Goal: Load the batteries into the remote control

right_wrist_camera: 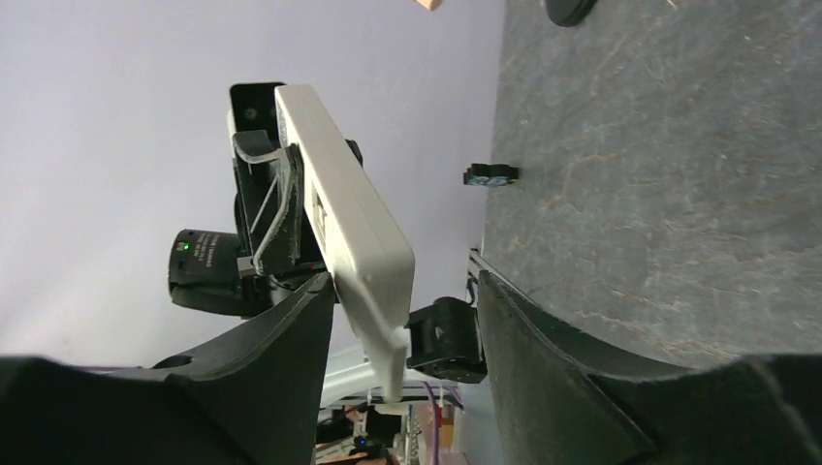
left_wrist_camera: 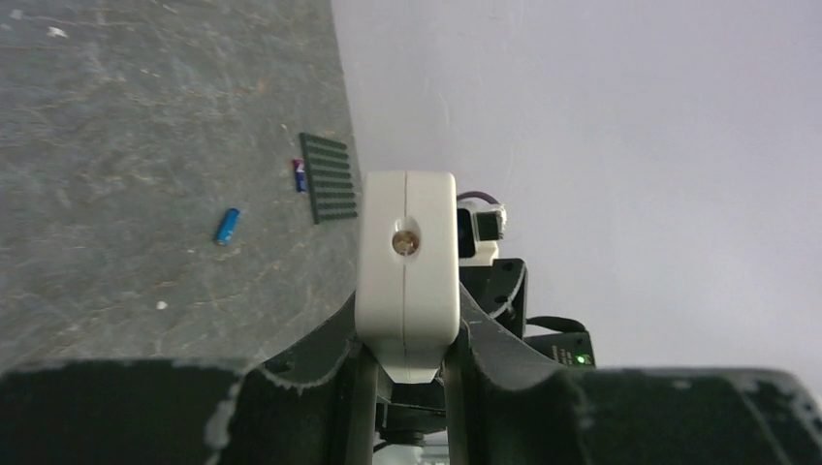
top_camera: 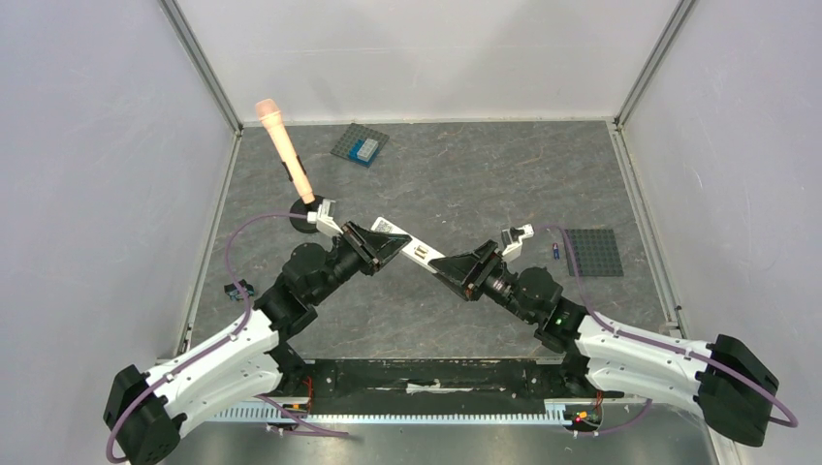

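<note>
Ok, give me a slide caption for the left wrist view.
Left hand holds the remote control end-on; two batteries lie on the table beyond.

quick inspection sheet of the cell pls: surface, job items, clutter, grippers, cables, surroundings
surface: grey marbled mat, a few pale specks, no spill seen
job's things: remote up off the mat between both arms; one battery loose on the mat; second battery beside the dark plate
clutter: leaning peach stick; grey plate carrying a blue block; small black part at the left edge
grippers: left gripper shut on the remote's end; right gripper open, remote between its jaws with a gap on one side
cables: purple cable looped beside each arm
surroundings: pale walls and metal posts
</note>
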Action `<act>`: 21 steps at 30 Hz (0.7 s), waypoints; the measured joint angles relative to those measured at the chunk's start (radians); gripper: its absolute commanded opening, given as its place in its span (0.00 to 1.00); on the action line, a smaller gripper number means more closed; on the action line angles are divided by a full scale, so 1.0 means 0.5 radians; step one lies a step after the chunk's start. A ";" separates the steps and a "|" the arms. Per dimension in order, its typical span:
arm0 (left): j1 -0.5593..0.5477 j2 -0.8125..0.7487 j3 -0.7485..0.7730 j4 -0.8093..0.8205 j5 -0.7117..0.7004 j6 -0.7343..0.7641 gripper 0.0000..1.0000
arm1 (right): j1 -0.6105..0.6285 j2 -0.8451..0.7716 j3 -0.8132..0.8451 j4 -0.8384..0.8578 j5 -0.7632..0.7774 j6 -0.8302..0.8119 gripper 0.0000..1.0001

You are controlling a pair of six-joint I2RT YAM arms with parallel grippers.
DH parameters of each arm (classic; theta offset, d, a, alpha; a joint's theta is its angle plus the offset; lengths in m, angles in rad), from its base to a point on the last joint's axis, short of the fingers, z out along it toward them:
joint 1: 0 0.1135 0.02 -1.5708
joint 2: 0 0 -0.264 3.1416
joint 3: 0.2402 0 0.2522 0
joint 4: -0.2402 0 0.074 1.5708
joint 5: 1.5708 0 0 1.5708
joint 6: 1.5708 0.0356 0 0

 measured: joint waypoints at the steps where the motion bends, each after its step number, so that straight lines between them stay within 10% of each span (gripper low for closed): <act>1: 0.000 -0.011 -0.013 -0.021 -0.024 0.022 0.02 | 0.000 0.008 0.000 -0.024 0.001 0.001 0.59; 21: 0.000 0.060 -0.074 -0.698 -0.687 0.369 0.02 | -0.144 0.499 0.002 -0.156 0.018 -0.080 0.61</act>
